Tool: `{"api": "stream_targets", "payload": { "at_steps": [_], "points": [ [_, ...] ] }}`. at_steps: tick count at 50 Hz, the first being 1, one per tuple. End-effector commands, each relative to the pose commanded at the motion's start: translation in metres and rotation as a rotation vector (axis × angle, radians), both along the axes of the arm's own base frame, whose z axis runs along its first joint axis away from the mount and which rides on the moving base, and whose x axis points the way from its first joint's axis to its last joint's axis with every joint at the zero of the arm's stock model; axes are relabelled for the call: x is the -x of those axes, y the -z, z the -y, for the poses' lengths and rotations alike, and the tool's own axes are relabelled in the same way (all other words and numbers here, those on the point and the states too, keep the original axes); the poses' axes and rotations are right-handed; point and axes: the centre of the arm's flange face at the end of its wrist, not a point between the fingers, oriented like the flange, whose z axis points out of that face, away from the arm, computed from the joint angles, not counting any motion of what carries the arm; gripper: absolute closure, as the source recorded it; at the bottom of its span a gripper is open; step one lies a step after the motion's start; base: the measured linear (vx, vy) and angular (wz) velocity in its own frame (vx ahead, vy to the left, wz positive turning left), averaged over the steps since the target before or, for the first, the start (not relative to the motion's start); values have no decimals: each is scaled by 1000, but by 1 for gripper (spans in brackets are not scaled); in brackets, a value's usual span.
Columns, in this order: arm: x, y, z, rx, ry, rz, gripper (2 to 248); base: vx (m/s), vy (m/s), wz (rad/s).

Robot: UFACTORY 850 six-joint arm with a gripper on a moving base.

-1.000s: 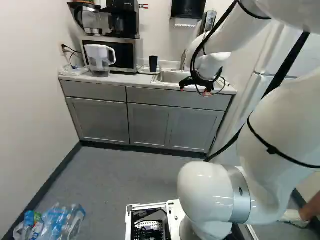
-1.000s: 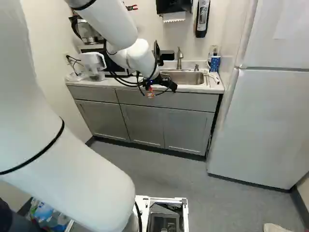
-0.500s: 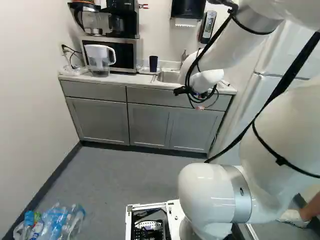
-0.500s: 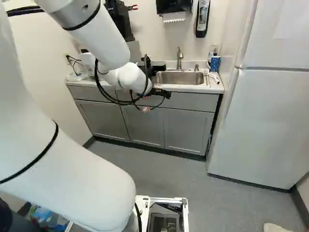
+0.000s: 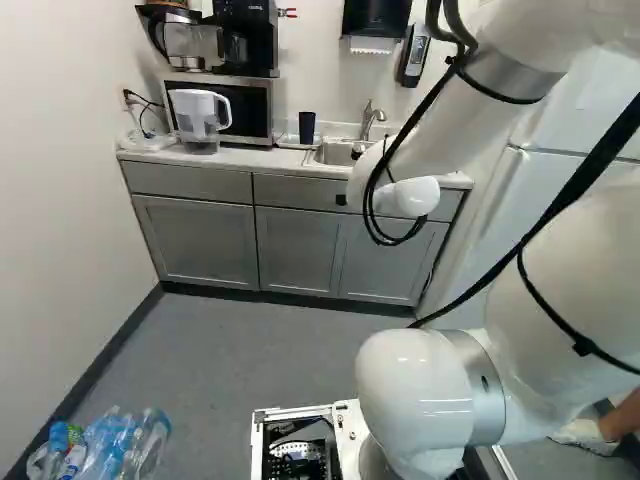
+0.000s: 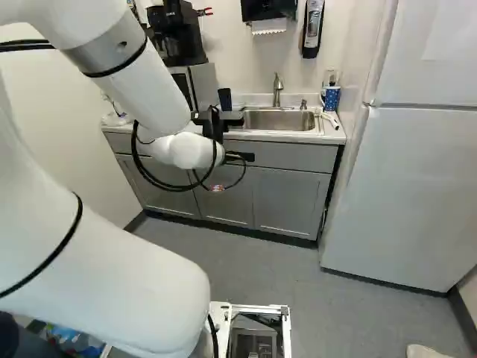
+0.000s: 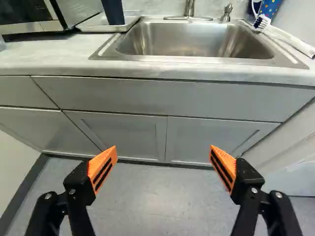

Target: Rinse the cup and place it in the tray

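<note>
Beside the counter's right end, a white refrigerator [image 6: 406, 186] is filling the right of the right base view. From the joint at the foot of both base views, the white arm [image 5: 560, 250] is rising and reaching toward the counter [image 7: 49, 54], whose grey cabinet doors [image 5: 292, 240] are facing the room. Toward the counter's left end, a microwave [image 5: 250, 105] is sitting near the back edge, carrying a coffee maker [image 5: 245, 40] on top. To the microwave's right, the steel sink [image 7: 192, 42] is taking up much of the counter's depth. Near the left corner, a clear pitcher [image 5: 198, 112] with a white handle is standing in front of the microwave. Ahead of the sink's front edge, the gripper [image 6: 242, 157] is hanging at the arm's end; its two fingers are standing wide apart, their orange pads [image 7: 102, 168] slanting toward each other. Between microwave and sink, the tray [image 7: 91, 27] is lying at the counter's back edge. Behind the sink, the faucet [image 6: 278, 89] is rising at the middle of its rim. Inside the tray, toward its sink side, the dark cup [image 7: 113, 12] is standing upright. By the sink's right back corner, a spotted blue container [image 6: 332, 98] is standing, and a brush [image 7: 261, 22] is lying just before it.
</note>
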Motion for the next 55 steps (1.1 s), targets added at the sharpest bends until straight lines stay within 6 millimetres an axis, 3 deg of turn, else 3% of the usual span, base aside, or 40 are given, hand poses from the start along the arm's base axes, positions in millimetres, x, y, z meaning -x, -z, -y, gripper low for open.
{"api": "stream_targets", "payload": {
  "at_steps": [26,55],
  "points": [
    [40,32,-19,6,-53,97,3,0,0,0],
    [71,52,-30,5,-91,162,3,0,0,0]
  ]
}}
